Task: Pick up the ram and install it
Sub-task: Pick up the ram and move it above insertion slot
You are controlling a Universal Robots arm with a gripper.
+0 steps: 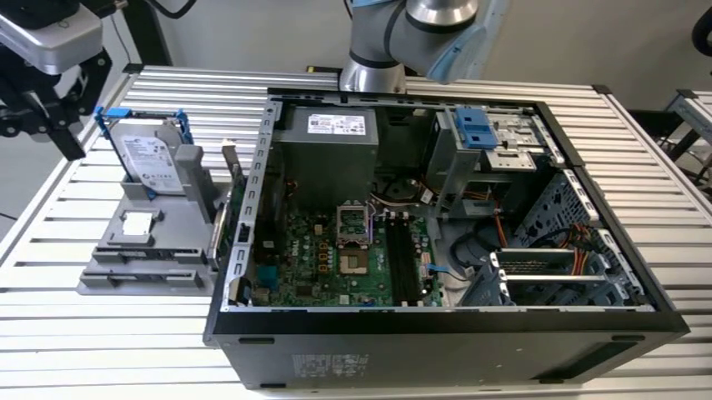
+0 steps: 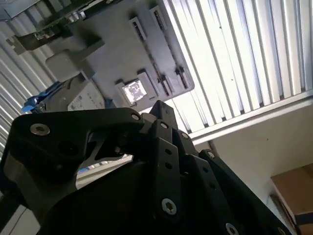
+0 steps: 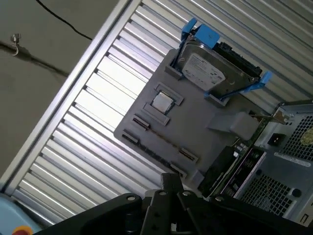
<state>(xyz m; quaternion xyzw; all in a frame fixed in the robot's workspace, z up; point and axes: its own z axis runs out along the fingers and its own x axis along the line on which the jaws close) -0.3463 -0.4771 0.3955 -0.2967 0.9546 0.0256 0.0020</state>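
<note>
The ram (image 1: 223, 218) looks like the thin dark sticks lying in the low slots at the front of the grey holder (image 1: 133, 268). In the first wrist view the ram (image 3: 226, 165) lies along the holder's lower edge. My gripper (image 1: 53, 117) hangs at the exterior view's far left, above and beyond the holder and well apart from the ram. Its black linkage (image 2: 146, 166) crosses the second wrist view. The black memory slots (image 1: 406, 262) run along the motherboard inside the case.
A silver hard drive (image 1: 147, 158) in a blue frame stands upright in the holder, with a small square chip (image 1: 137, 223) in front of it. The open computer case (image 1: 445, 321) takes up the middle of the slatted table (image 1: 67, 333). The arm's base (image 1: 373, 50) rises behind the case.
</note>
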